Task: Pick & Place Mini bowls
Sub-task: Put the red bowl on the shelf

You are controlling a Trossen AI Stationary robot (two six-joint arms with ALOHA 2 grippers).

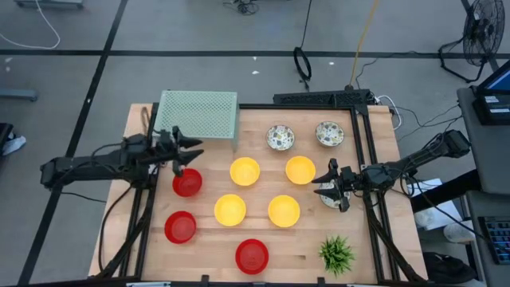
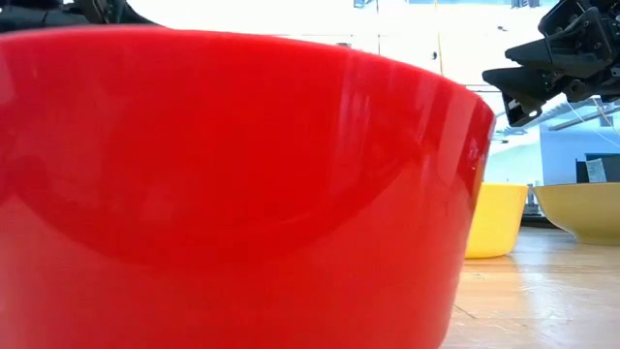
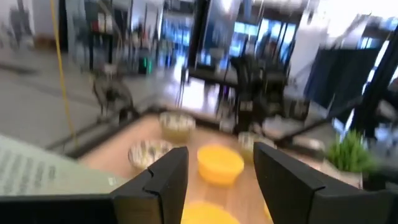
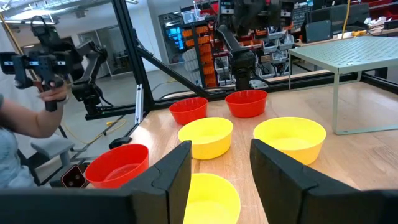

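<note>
All ten small round bowls, plain yellow (image 1: 245, 171), plain red (image 1: 187, 183) and speckled white (image 1: 280, 137), sit spread over the wooden tabletop (image 1: 374, 247) at the frame's centre. None looks moved yet. The left hand (image 1: 191, 151) at centre left and the right hand (image 1: 321, 185) at centre right both hover spread and empty.

A pale green perforated rack (image 1: 197, 116) stands at the far left of the wooden desk (image 1: 374, 147). A small green plant (image 1: 336, 253) sits at the near right corner — upright. A fan (image 1: 480, 33) stands on the floor beyond the desk.
</note>
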